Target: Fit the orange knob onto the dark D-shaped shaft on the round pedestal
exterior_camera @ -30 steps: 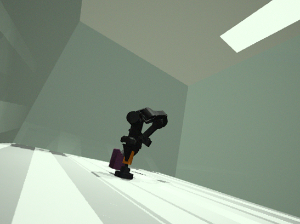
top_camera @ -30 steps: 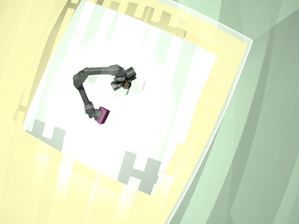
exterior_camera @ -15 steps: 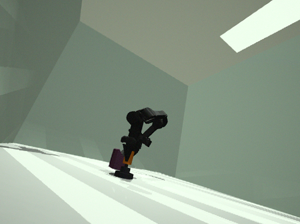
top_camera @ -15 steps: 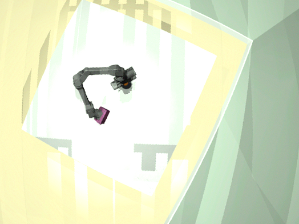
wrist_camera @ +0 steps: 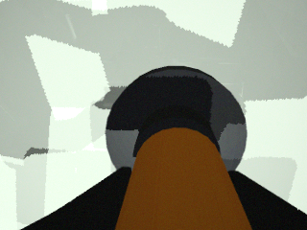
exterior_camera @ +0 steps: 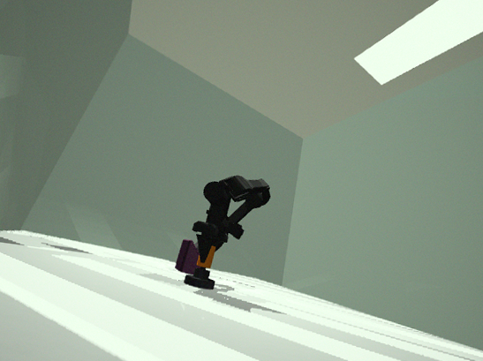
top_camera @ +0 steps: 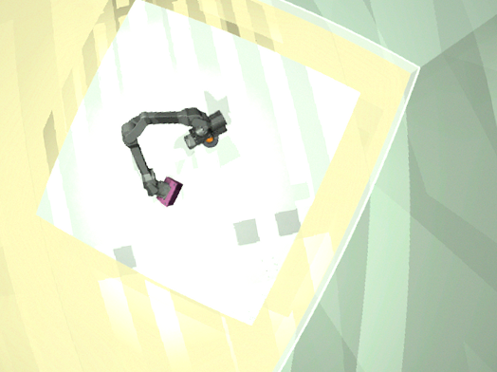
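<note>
The orange knob [top_camera: 209,139] [exterior_camera: 209,256] [wrist_camera: 179,201] is between the fingers of my gripper [exterior_camera: 204,258] [wrist_camera: 178,178], which is shut on it. The round dark pedestal [top_camera: 212,145] [exterior_camera: 199,282] [wrist_camera: 163,93] stands on the table below. In the exterior view the knob looks slightly tilted, its lower end above the pedestal's wide base. A narrower dark part [exterior_camera: 202,272] shows between knob and base; I cannot tell how much of it is shaft. In the wrist view the knob covers the pedestal's near middle. The shaft's flat side and the knob's hole are hidden.
The arm's purple base block [top_camera: 170,191] [exterior_camera: 187,256] is on the white table area, behind the pedestal in the exterior view. The bent arm [top_camera: 161,116] links it to the gripper. Patchy shadows and bright strips cross the table.
</note>
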Motion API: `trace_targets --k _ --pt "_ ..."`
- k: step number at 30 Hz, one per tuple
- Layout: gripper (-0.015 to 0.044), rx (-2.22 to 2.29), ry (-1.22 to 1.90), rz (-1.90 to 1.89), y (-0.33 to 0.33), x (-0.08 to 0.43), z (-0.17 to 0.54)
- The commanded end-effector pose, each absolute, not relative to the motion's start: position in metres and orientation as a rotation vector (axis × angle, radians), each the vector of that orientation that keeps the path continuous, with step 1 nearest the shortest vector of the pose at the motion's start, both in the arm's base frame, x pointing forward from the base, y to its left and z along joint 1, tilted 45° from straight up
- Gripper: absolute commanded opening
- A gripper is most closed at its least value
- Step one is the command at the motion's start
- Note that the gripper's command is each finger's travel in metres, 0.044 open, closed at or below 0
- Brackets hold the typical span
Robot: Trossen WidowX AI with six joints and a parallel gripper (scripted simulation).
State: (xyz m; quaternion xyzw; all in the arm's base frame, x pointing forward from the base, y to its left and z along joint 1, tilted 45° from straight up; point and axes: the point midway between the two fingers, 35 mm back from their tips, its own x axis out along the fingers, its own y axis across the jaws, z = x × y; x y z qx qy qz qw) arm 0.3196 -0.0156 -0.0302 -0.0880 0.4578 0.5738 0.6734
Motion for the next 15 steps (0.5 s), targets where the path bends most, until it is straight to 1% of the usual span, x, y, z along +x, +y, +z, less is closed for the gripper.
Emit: trace_targets --k 1,15 --pt "0.0 -0.212 1.013 1.308 -0.0127 0.318 -0.0324" --pt "0.0 -0.254 0.979 1.331 -0.0108 0.3186 -0.0344"
